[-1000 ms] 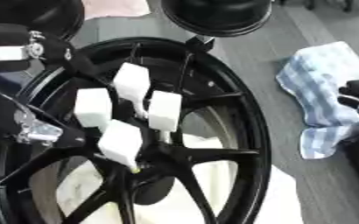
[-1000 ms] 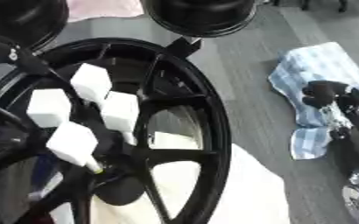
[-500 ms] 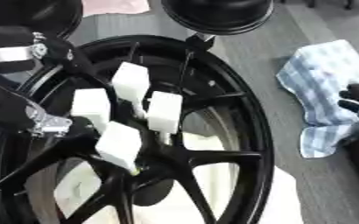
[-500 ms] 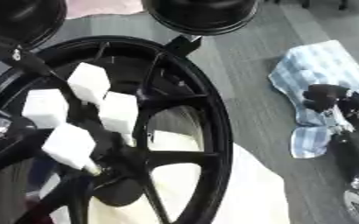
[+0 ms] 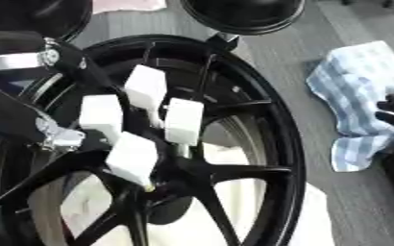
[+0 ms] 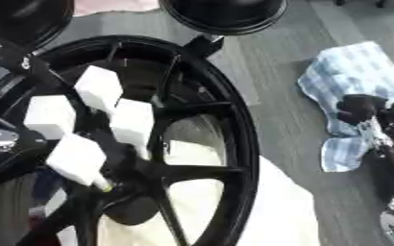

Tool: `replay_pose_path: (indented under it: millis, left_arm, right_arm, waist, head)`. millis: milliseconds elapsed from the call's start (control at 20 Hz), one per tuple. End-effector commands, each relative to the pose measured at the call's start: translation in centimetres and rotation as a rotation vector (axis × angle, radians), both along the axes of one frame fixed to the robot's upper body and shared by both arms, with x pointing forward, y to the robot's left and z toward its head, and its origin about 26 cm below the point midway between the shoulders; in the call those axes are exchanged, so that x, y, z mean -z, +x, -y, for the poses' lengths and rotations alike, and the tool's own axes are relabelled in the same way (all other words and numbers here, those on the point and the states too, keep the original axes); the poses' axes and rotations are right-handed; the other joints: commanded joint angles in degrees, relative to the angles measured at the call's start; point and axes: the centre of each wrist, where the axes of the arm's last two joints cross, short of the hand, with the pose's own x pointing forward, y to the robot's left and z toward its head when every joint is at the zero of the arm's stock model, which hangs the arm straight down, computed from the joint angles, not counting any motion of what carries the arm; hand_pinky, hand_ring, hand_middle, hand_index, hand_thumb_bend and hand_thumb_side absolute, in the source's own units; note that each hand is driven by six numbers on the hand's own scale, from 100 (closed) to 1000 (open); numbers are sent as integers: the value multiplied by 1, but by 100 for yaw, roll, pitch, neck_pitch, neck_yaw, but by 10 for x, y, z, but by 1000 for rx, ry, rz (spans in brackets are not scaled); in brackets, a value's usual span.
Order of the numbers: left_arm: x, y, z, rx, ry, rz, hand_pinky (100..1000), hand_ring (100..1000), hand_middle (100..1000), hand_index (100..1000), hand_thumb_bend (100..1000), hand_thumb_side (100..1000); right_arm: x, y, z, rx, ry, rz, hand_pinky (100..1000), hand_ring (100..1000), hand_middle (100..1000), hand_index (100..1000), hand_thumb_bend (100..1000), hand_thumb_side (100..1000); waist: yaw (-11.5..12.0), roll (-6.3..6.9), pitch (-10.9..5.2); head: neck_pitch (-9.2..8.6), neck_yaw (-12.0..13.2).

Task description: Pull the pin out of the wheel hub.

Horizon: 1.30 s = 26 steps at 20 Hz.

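A black spoked wheel [image 5: 276,144] lies flat and fills the left of both views. Several white block-headed pins stand around its hub [image 5: 171,173]. The nearest pin [image 5: 133,154] shows a thin shaft entering the hub, and the leftmost pin [image 5: 99,115] stands beside my left hand. My left hand [image 5: 32,126], black with a silver joint, comes in from the left over the spokes and reaches right up to that leftmost pin. Whether it holds the pin is hidden. My right hand [image 6: 364,109] rests at the right edge with relaxed fingers on a blue checked cloth [image 6: 351,77], away from the wheel.
A round black object [image 5: 242,12] stands just beyond the wheel's far rim, and another black tyre [image 5: 32,17] fills the top left. A white sheet [image 6: 276,211] lies under the wheel's near side. Grey surface [image 5: 276,53] shows between wheel and cloth.
My left hand has moved right and slightly up across the spokes, closing on the leftmost white pin. The right hand and the pins stay where they were.
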Motion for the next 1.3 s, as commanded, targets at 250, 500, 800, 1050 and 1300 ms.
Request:
replay_pose_path:
  millis: [250, 500, 800, 1050, 1300]
  left_arm:
    - [-5, 1, -3, -25, -1, 16, 890, 813, 738, 857, 463, 468]
    - [-4, 7, -5, -34, -7, 27, 890, 811, 741, 856, 413, 446]
    - [-1, 12, -6, -39, -14, 27, 881, 789, 709, 840, 370, 416]
    - [0, 12, -6, -35, -6, 15, 875, 779, 698, 830, 369, 389]
    - [1, 13, -5, -33, 21, 2, 871, 771, 682, 826, 370, 359]
  right_arm:
    - [-7, -1, -2, -13, -3, 21, 775, 742, 662, 595, 367, 480]
    - [-7, -1, -3, -16, 2, 18, 776, 742, 663, 595, 365, 482]
    - [-6, -1, -4, -18, 7, 16, 776, 743, 663, 595, 361, 487]
    - [-6, 0, -4, -19, 10, 16, 776, 743, 664, 596, 361, 488]
    - [-6, 0, -5, -20, 12, 17, 777, 743, 664, 596, 358, 489]
  waist:
    - [-37, -6, -70]
    - [-66, -4, -47]
    - [-82, -12, -23]
    - [-88, -19, -13]
    - [-91, -18, -10]
  head:
    - [-132, 71]
    - [-174, 87]
    - [-173, 91]
    - [-172, 103]
    - [-192, 112]
